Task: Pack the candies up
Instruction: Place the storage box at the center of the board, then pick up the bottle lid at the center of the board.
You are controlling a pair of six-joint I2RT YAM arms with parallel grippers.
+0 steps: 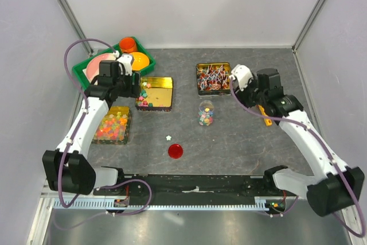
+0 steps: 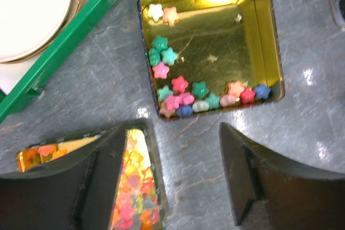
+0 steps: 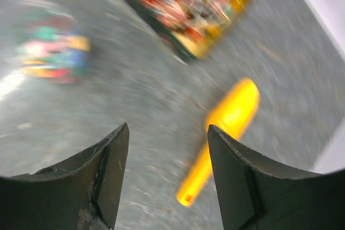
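Candies [image 2: 179,84], tiny pastel stars, crowd the left and near sides of an open gold tin [image 2: 226,41] left of centre. The left hand [image 2: 178,133] hovers over the tin's near-left edge, fingers spread wide, holding nothing. Further right, one loose star [image 1: 168,137] lies on the surface [image 1: 241,142] beside a red lid [image 1: 175,151]. A clear jar [image 1: 206,113] at centre has more candies inside. On the right, the right hand [image 3: 168,130] hangs partly open and empty above a yellow scoop [image 3: 232,111].
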